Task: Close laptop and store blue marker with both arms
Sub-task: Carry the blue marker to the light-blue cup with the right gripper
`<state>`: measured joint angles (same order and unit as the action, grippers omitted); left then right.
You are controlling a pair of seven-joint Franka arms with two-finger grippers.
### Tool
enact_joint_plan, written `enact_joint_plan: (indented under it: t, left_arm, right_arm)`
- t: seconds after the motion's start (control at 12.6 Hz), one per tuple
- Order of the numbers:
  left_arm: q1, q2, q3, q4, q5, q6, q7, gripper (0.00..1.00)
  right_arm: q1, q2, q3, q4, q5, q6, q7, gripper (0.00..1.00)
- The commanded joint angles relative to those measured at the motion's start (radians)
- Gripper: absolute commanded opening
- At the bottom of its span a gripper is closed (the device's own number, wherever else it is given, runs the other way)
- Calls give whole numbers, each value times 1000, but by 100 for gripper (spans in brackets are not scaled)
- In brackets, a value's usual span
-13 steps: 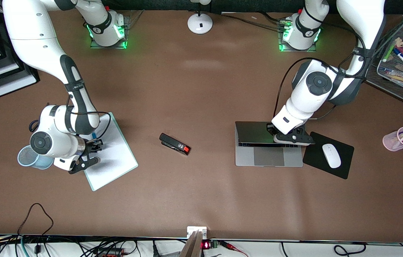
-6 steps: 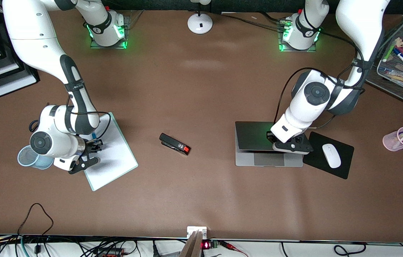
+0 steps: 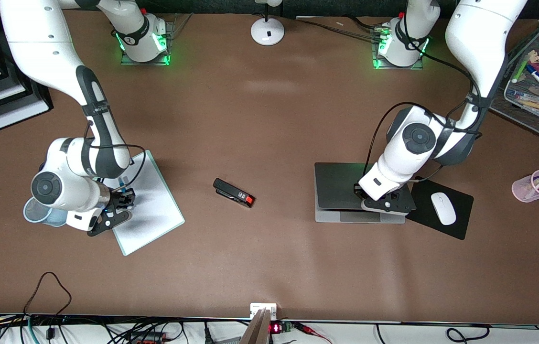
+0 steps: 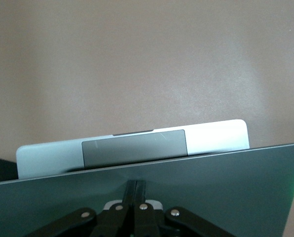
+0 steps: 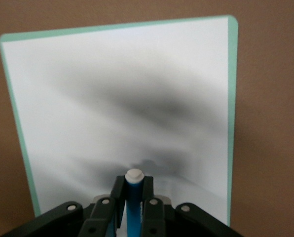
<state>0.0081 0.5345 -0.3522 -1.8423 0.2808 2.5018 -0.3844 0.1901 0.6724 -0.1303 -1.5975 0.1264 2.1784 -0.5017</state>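
Observation:
The silver-grey laptop (image 3: 336, 184) lies toward the left arm's end of the table with its dark lid (image 4: 196, 187) tilted low over the base. Only a strip of the base with the trackpad (image 4: 134, 148) still shows. My left gripper (image 3: 362, 193) is shut, its joined fingertips (image 4: 136, 183) pressing on the outside of the lid. My right gripper (image 3: 124, 196) hangs over a white board (image 3: 155, 210) at the right arm's end. It is shut on the blue marker (image 5: 133, 200), which lies roughly level between the fingers with its white end pointing out over the board (image 5: 112, 89).
A light-blue mesh cup (image 3: 40, 212) stands beside the board, partly under the right arm. A black stapler (image 3: 233, 192) lies mid-table. A black mouse pad (image 3: 422, 200) with a white mouse (image 3: 443, 208) lies beside the laptop. A pink pen cup (image 3: 534, 186) and a wire tray (image 3: 537, 114) stand at the left arm's end.
The left gripper has pushed the laptop lid down toward the front camera, and it now covers the keyboard and most of the trackpad. The right arm has shifted slightly with the marker.

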Motion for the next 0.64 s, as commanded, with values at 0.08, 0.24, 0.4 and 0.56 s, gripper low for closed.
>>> enact_joint_plan:
  t: [0.08, 0.24, 0.4, 0.56]
  left_arm:
    - [4, 71, -2, 57, 37, 6, 2, 0]
    - [3, 94, -2, 58, 37, 26, 1, 0]
    - [3, 122, -1, 58, 37, 61, 1, 0]
    - [-8, 133, 21, 58, 38, 80, 1, 0]
  right_arm:
    - [5, -92, 3, -7, 2, -57, -107, 0]
    - [2, -114, 0, 22, 2, -118, -127, 0]
    - [-3, -120, -5, 74, 9, -201, -147, 0]
    - [-9, -120, -9, 128, 7, -270, -159, 0]
